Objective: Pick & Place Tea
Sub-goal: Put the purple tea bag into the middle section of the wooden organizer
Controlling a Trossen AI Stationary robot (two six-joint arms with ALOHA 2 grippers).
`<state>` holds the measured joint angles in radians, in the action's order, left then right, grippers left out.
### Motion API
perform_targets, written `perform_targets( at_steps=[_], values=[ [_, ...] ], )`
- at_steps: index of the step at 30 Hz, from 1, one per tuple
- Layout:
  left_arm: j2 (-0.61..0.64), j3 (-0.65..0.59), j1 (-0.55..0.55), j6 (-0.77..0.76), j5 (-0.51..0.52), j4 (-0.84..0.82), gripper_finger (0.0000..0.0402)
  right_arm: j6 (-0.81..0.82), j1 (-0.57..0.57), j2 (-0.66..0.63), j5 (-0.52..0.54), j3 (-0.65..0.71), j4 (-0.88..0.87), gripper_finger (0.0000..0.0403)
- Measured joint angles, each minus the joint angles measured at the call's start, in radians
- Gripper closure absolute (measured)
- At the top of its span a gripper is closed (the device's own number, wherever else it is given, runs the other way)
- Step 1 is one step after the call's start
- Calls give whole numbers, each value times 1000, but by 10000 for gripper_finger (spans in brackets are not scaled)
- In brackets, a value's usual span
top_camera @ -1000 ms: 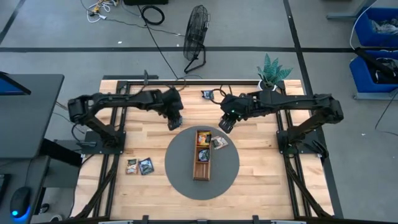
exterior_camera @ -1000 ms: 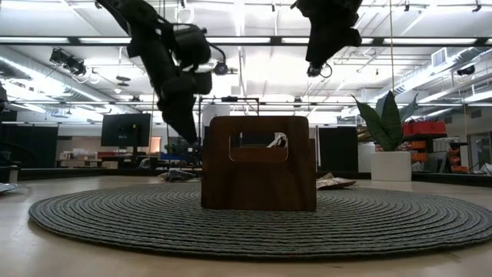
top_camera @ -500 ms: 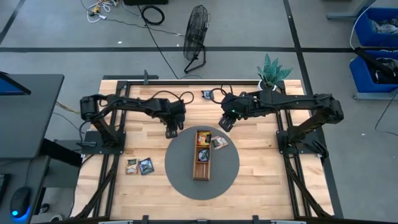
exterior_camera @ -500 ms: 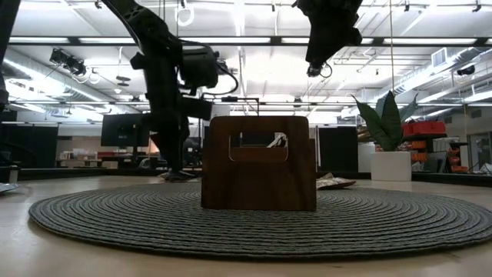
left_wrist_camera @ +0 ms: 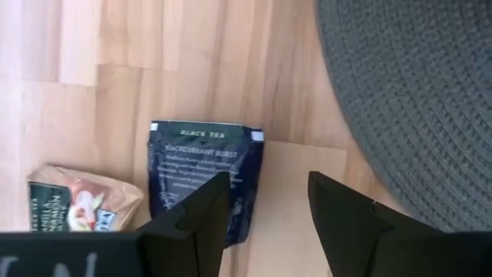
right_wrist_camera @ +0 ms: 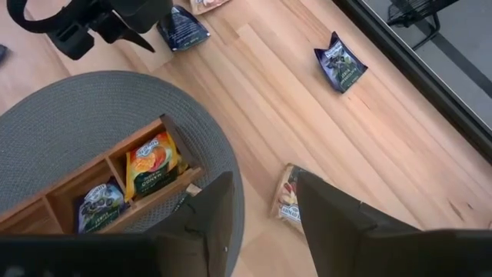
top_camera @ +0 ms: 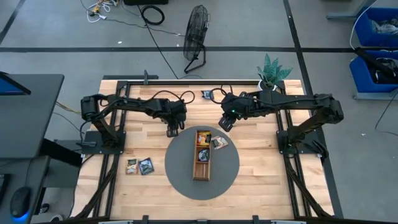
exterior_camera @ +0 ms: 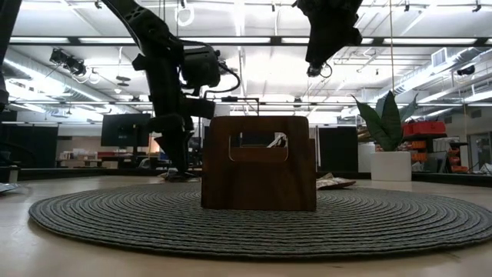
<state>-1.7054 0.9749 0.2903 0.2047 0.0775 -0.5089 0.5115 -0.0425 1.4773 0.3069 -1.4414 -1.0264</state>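
My left gripper (left_wrist_camera: 265, 211) is open and points down, low over a dark blue sachet (left_wrist_camera: 198, 173) that lies flat on the wood beside a tan sachet (left_wrist_camera: 73, 206), just off the round grey mat (left_wrist_camera: 415, 100). In the high view it (top_camera: 172, 130) stands left of the tray's far end. My right gripper (top_camera: 225, 124) is open and hangs high beyond the wooden tray (top_camera: 202, 163), which holds an orange sachet (right_wrist_camera: 152, 163) and a dark one (right_wrist_camera: 98, 205). Another sachet (top_camera: 219, 142) lies on the mat beside the tray. My left gripper comes from above, and one finger (left_wrist_camera: 192, 219) stands over the dark blue sachet's edge (left_wrist_camera: 244, 165) nearest the mat. The finger covers that spot, so I cannot tell whether it touches. The sachet lies flat on the table.
Two sachets (top_camera: 139, 166) lie near the table's left near corner, and a dark one (top_camera: 207, 94) lies at the far edge. A potted plant (top_camera: 272, 73) stands at the far right corner. Bare wood shows on the table's right side and near edge.
My left gripper has come down from well above the table to just over the wood and shifted a little toward the near left, ending over the dark blue sachet. The right arm has kept still.
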Motion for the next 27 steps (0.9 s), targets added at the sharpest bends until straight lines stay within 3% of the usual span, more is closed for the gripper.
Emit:
perform_targets(
  at_steps=[13, 17, 23, 27],
  values=[
    [-61, 2, 8, 43, 4, -21, 229, -3, 0, 0, 0, 0, 8, 252],
    [-60, 1, 6, 43, 0, -22, 271, 0, 0, 1, 18, 0, 9, 252],
    [-60, 0, 7, 43, -34, -16, 383, 0, 0, 1, 18, 0, 13, 252],
    [-60, 0, 8, 38, -49, -16, 396, 0, 0, 1, 18, 0, 17, 252]
  ],
)
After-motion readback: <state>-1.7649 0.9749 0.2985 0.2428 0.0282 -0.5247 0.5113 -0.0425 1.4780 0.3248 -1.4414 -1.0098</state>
